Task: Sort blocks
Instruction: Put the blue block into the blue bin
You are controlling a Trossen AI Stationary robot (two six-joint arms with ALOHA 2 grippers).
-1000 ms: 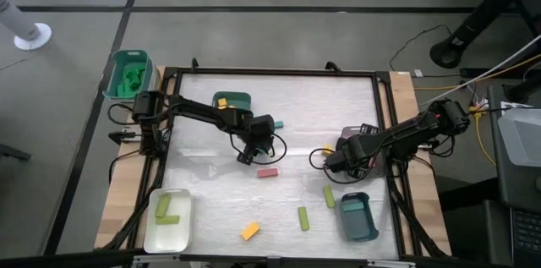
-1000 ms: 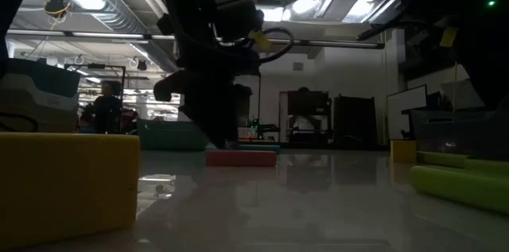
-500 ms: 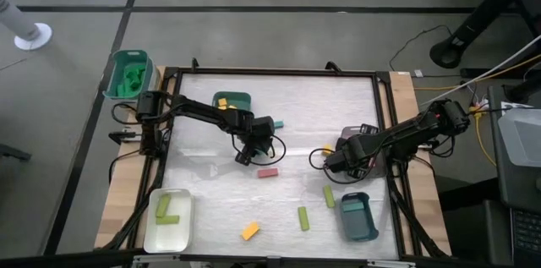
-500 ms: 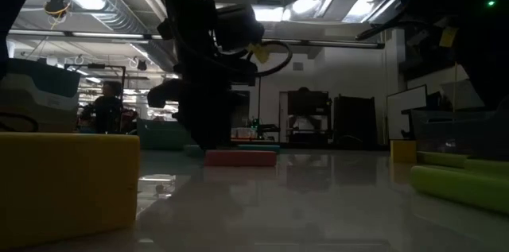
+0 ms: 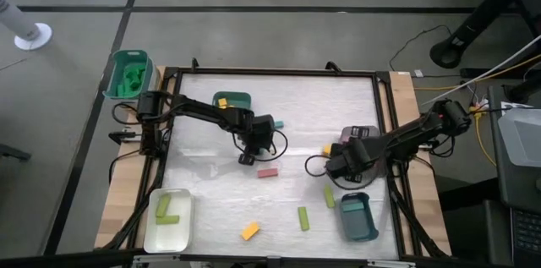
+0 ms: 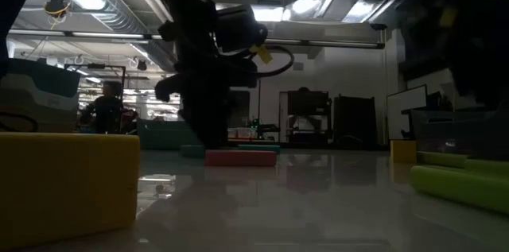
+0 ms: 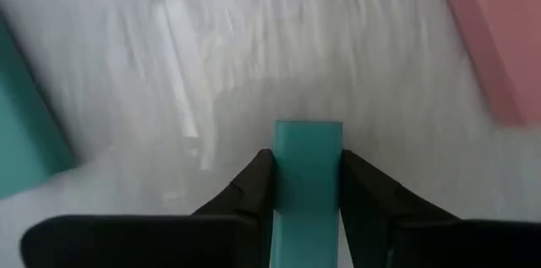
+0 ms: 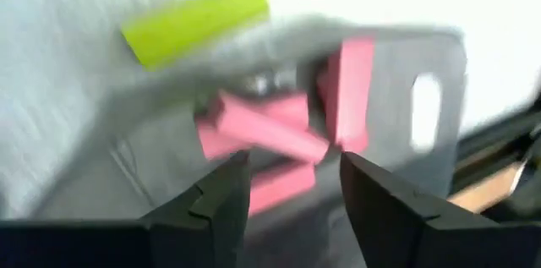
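My left gripper is at mid-table, shut on a teal block. A pink block lies on the table just beside it and also shows in the left wrist view. Another teal piece lies close on the other side. My right gripper is open and empty at the near-left edge of the grey tray. That tray holds several pink blocks. A lime block and a yellow block lie by the tray. My left gripper pinches the teal block by its two long sides between its two fingers. The block lies along the fingers and its free end sticks out past the fingertips. The fingers point down at the table. Whether the block's end touches the table, I cannot tell.
A teal tray at the far left holds a yellow block. A white tray at the near left holds lime blocks. A second teal tray stands at the near right. Lime blocks and a yellow-orange block lie loose near the front. A green tub stands off the table's far left.
My right gripper has shifted a little toward mid-table and stays open. My left gripper has kept almost in place beside the pink block, and has now shut on the teal block.
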